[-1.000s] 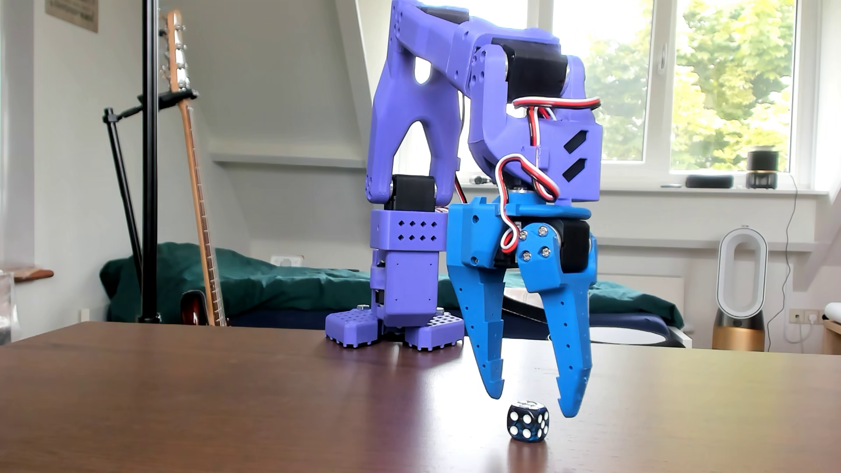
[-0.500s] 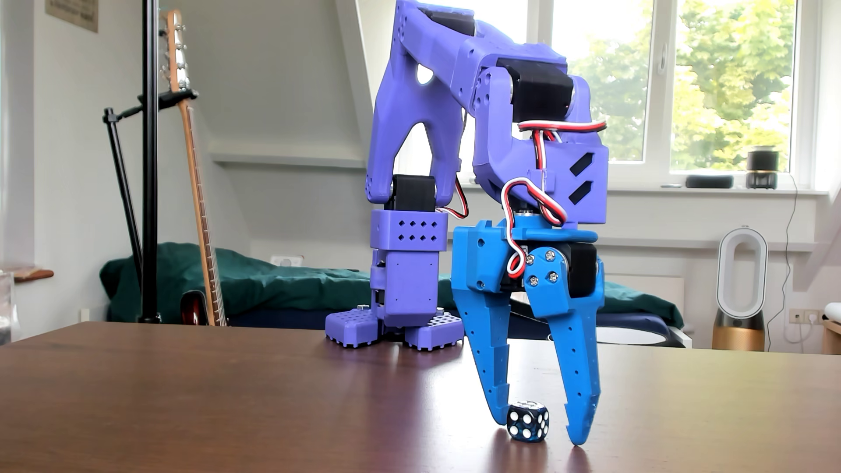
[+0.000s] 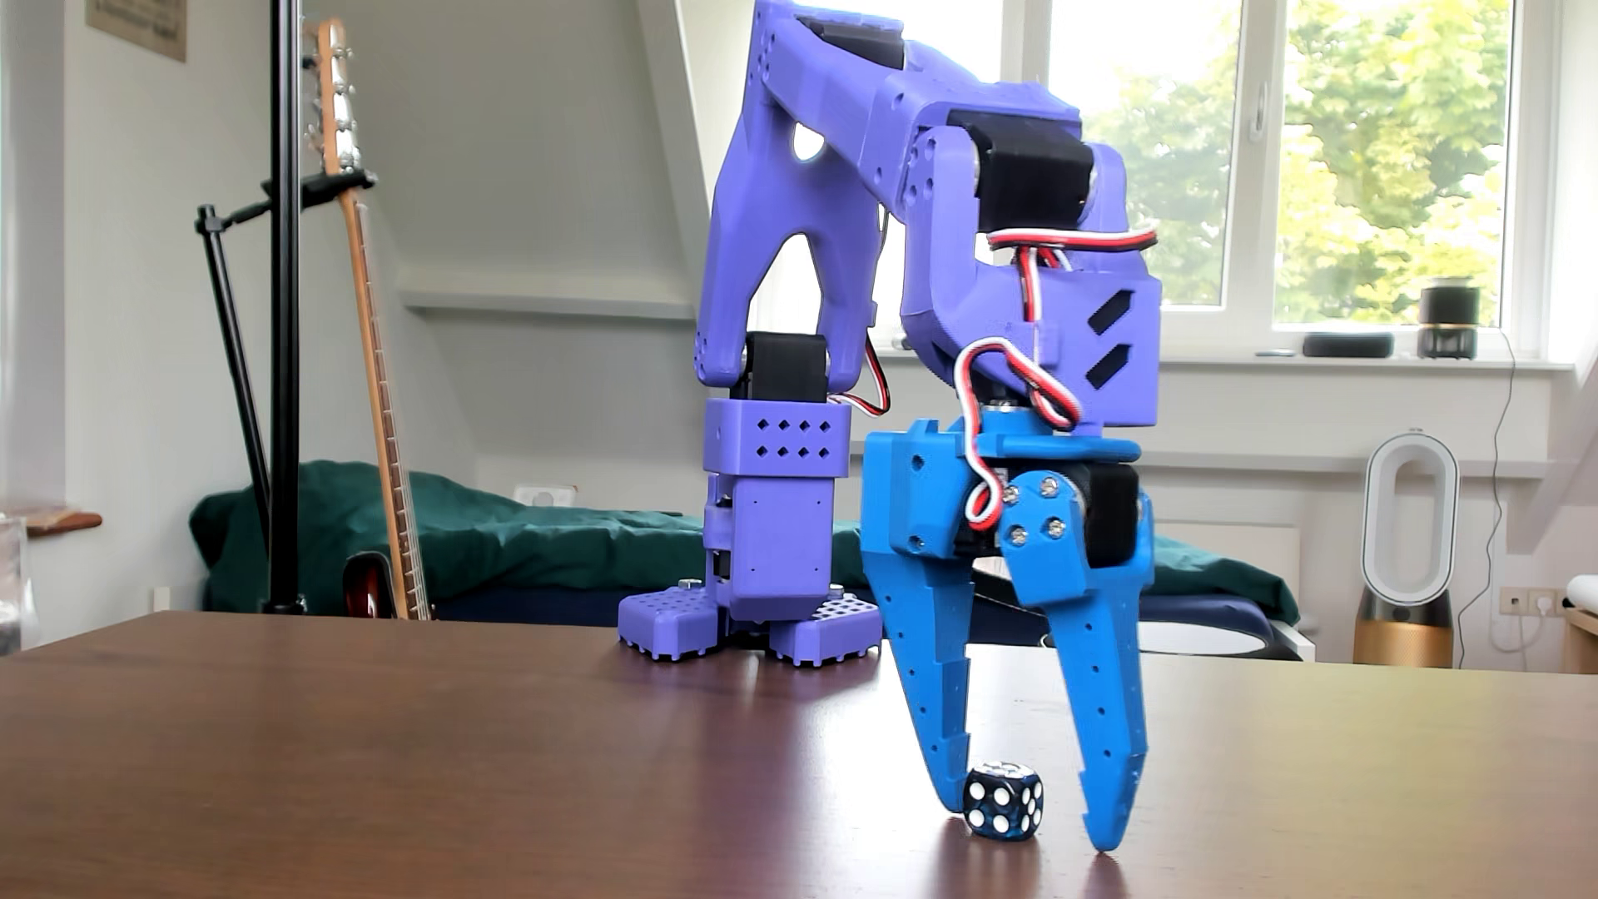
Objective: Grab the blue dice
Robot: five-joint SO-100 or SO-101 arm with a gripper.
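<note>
The blue dice (image 3: 1003, 800), a small dark-blue translucent cube with white pips, rests on the brown wooden table (image 3: 432, 761) near its front edge. My gripper (image 3: 1029, 825), with bright-blue plastic jaws on a purple arm, points straight down and is open, straddling the dice. The left fingertip (image 3: 949, 791) stands at the dice's left side, close to or touching it. A clear gap separates the right fingertip (image 3: 1107, 830) from the dice's right side. Both tips are down at the tabletop.
The arm's purple base (image 3: 752, 635) is clamped at the table's far edge, behind and left of the dice. Beyond the table stand a black stand pole (image 3: 284, 302), a guitar (image 3: 372, 346), a green-covered bed and a fan.
Over the last second my gripper came down from just above the dice until its open jaws stand around it at table level. It also shifted slightly right. The dice has not moved.
</note>
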